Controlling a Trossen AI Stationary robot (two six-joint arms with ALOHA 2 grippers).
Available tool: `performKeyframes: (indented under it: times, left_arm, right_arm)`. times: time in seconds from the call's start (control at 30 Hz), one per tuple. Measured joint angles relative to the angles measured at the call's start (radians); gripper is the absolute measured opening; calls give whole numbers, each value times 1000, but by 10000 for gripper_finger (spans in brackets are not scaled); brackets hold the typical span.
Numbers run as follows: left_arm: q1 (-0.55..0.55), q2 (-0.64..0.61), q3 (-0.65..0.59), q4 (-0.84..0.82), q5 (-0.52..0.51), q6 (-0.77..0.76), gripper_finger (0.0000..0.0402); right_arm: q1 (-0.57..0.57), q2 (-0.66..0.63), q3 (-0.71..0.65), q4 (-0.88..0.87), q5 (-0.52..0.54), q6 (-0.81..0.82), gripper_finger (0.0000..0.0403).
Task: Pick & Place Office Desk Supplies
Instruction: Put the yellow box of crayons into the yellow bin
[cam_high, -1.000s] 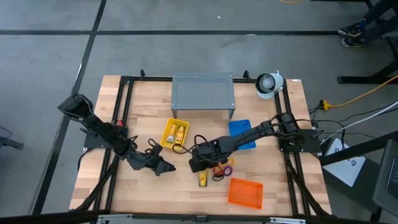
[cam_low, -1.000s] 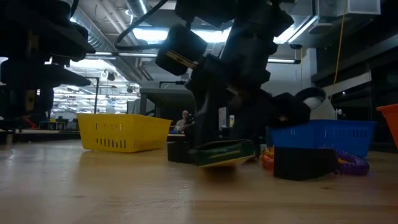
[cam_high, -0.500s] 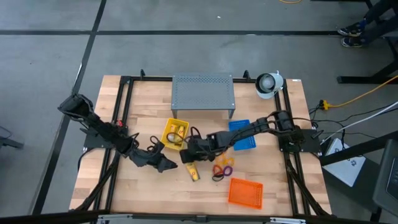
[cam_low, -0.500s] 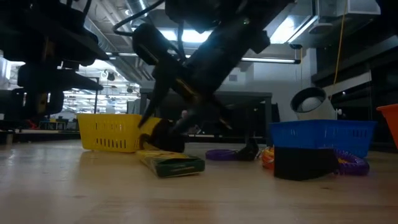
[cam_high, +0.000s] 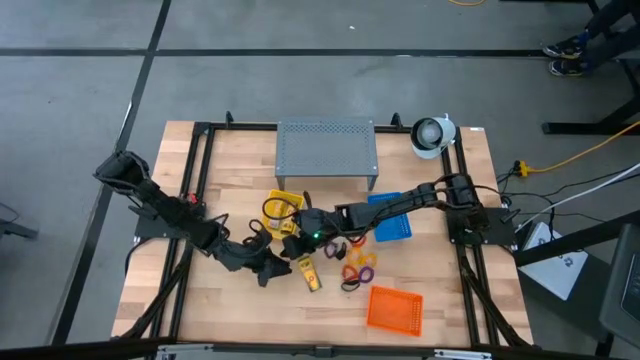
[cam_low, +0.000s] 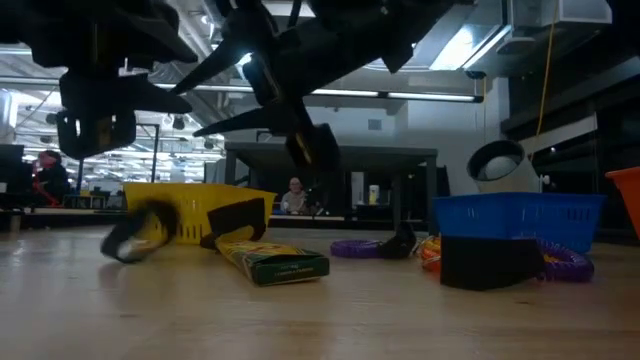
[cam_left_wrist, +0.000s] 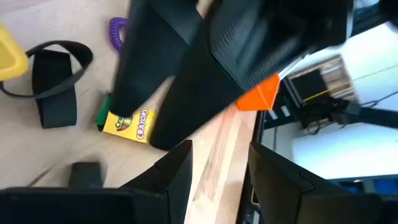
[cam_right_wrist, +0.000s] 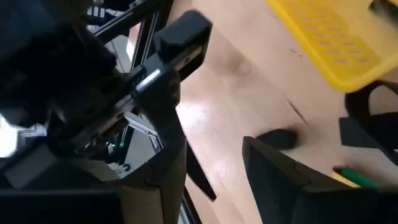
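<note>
Both pincers hang open and empty: left pincer (cam_high: 268, 270) beside the crayon packet (cam_high: 308, 272) on the table (cam_high: 440, 250), right pincer (cam_high: 290, 232) near the yellow tray (cam_high: 270, 200). The low view shows a black clip (cam_low: 137, 232) before that tray, with purple loops (cam_low: 355, 247) farther back.

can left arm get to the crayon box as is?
Probably yes. The crayon box lies flat on bare wood, right beside the left tool, with its near side free. The right tool hovers just behind the box and might crowd the approach.
</note>
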Motion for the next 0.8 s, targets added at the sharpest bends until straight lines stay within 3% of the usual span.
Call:
performKeyframes:
  times: [0.23,0.33,0.47,0.67,0.8]
  left_arm:
    - [5,0,44,-101,1,39,153]
    - [5,0,98,-251,12,131,153]
    - [7,5,191,-458,24,292,153]
    - [12,46,318,-577,26,653,153]
    - [62,99,407,-661,155,789,158]
  right_arm:
    - [-14,-59,0,-104,19,-64,160]
    - [-36,-98,0,-153,35,-107,160]
    - [-60,-164,1,-180,60,-144,160]
    - [-82,-268,1,-243,107,-203,160]
    - [-96,-326,2,-282,150,-221,160]
